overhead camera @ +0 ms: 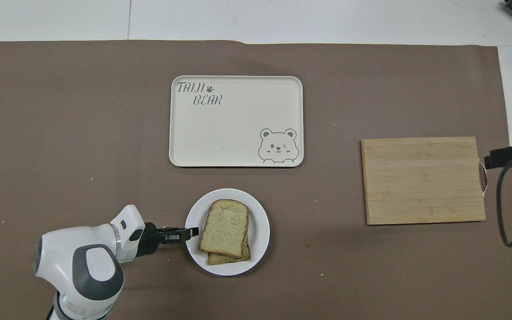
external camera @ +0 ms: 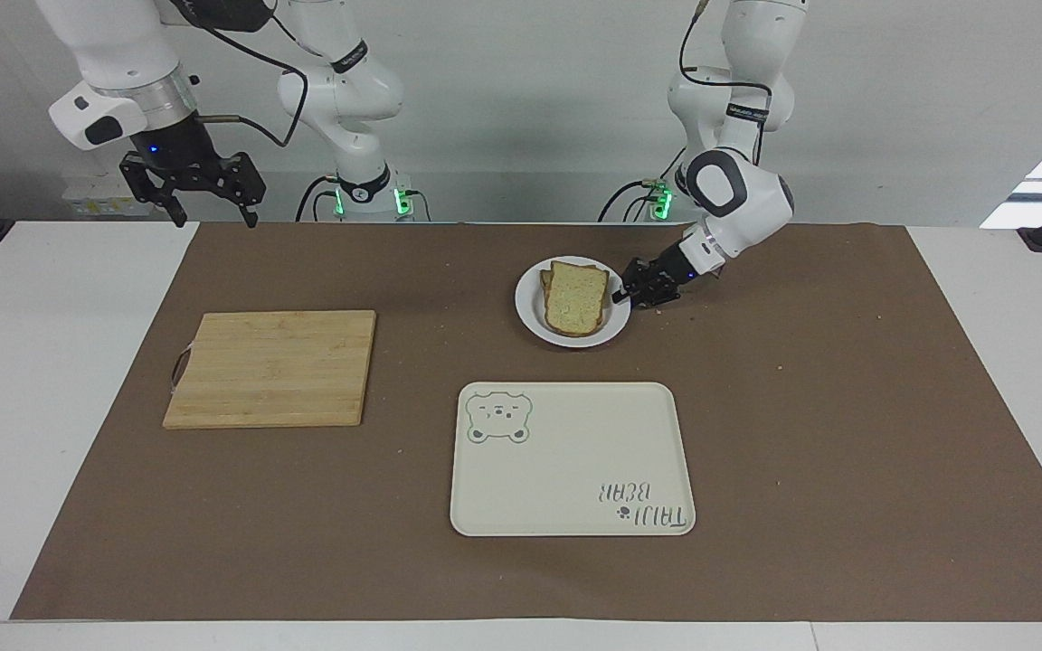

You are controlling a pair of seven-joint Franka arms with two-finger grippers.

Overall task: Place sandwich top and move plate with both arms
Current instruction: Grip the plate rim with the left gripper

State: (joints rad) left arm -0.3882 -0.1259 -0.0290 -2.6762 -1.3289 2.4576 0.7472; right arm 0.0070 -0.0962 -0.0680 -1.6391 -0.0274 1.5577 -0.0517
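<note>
The sandwich top (external camera: 575,301) lies on another slice on the small white plate (external camera: 528,315), which sits on the brown mat near the robots. In the overhead view the sandwich top (overhead camera: 225,227) covers most of the lower slice on the plate (overhead camera: 261,222). My left gripper (external camera: 625,294) is low at the plate's rim on the left arm's side, closing, its tips reaching the rim; it also shows in the overhead view (overhead camera: 191,231). My right gripper (external camera: 213,215) is open and empty, raised over the mat's edge at the right arm's end.
A cream tray with a bear drawing (external camera: 575,470) lies farther from the robots than the plate. A wooden cutting board (external camera: 272,366) lies toward the right arm's end. Crumbs dot the mat.
</note>
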